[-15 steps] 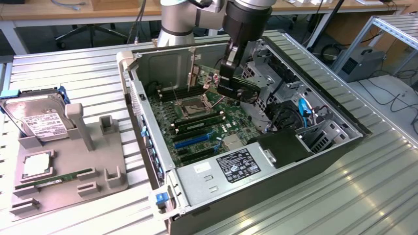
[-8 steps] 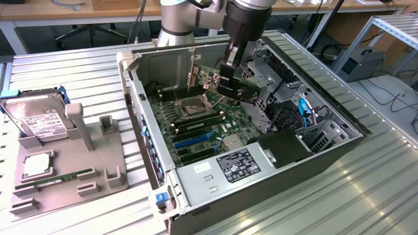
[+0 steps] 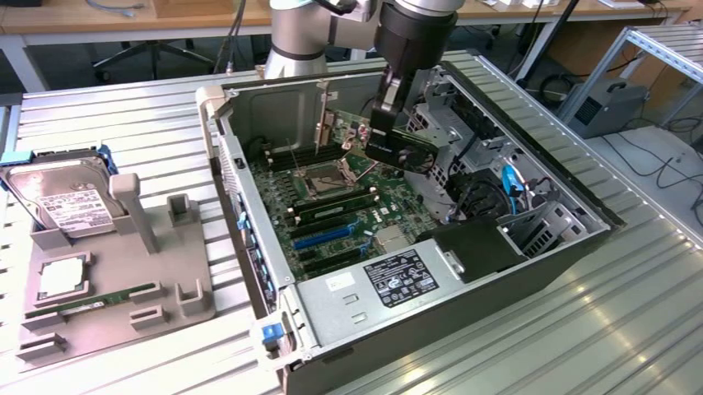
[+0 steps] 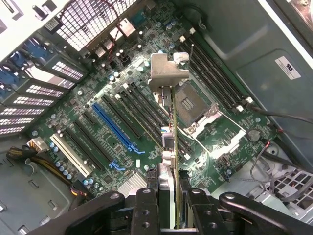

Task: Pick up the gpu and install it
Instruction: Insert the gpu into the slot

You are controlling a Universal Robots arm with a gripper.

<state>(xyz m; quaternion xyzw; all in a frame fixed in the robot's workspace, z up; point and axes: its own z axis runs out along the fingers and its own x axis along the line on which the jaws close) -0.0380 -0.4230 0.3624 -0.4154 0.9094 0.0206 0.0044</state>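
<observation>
The gpu (image 4: 169, 127) hangs edge-on above the green motherboard (image 4: 88, 132), its silver bracket (image 4: 168, 71) at the end away from my wrist. My gripper (image 4: 167, 177) is shut on the card, one black finger (image 4: 146, 200) on each side of it. In the exterior view the gripper (image 3: 387, 136) holds the black-faced gpu (image 3: 409, 151) inside the open computer case (image 3: 236, 164), above the far part of the motherboard (image 3: 329, 222) and apart from it. A blue expansion slot (image 4: 115, 127) and several black slots lie below the card.
The CPU socket (image 4: 193, 105) and memory slots (image 4: 215, 78) lie under the card's far end. Drive cages and cables (image 3: 483, 189) fill the case at the exterior view's right. At the exterior view's left, a grey fixture (image 3: 121, 288) carries a hard drive (image 3: 66, 202) and a memory stick (image 3: 94, 303).
</observation>
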